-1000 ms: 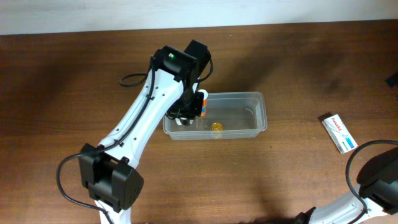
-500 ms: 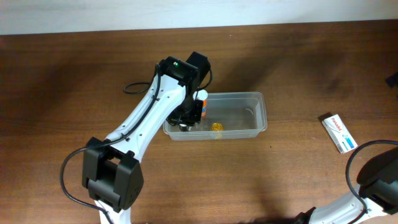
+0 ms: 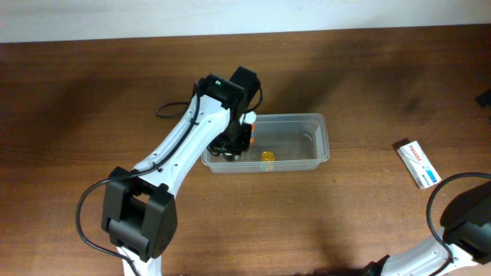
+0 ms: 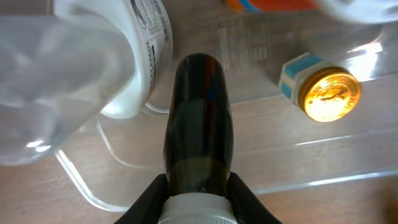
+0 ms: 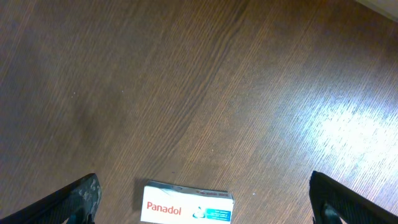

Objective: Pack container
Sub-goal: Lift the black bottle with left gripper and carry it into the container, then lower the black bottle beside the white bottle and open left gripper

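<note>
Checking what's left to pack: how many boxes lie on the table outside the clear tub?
1. The white rectangular Panadol carton lies on the brown wooden table, right of the clear rectangular plastic tub. The left arm may hide others.

Left arm (image 3: 180,146): white links, black joints, looped black cable, green light near wrist. Right arm (image 3: 464,218): same colours.
</note>
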Controlling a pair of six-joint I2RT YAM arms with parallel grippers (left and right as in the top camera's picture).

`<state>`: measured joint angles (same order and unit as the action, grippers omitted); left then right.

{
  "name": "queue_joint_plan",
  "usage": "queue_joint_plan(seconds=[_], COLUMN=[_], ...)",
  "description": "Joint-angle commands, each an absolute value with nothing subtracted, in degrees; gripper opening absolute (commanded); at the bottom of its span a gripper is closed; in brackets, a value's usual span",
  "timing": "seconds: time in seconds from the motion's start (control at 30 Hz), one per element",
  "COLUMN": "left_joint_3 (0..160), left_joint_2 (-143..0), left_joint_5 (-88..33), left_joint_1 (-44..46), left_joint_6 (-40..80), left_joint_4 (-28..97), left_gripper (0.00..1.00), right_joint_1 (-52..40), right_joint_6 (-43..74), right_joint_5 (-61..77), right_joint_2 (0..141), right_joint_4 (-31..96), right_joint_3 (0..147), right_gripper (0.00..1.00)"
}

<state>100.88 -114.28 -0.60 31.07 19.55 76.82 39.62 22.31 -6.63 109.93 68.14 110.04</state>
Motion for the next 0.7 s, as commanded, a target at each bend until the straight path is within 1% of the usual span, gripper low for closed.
queue_joint_plan(seconds=[0.0, 0.67], left_joint_3=[100.5, 100.4], left_joint_2=[-112.6, -113.6], left_joint_5=[-0.2, -0.2], left_joint_1=[31.1, 31.7], left_joint_6=[20.1, 19.7], left_joint_4=[76.3, 75.2], left_gripper=[0.04, 0.04], right_joint_1=[39.8, 39.8], right_joint_6=[22.6, 22.6], right_joint_5=[-7.3, -7.3], right_joint_2=[109.3, 109.3], right_joint_4=[68.2, 68.2], right_joint_3=[110.6, 110.6], right_gripper=[0.98, 0.98])
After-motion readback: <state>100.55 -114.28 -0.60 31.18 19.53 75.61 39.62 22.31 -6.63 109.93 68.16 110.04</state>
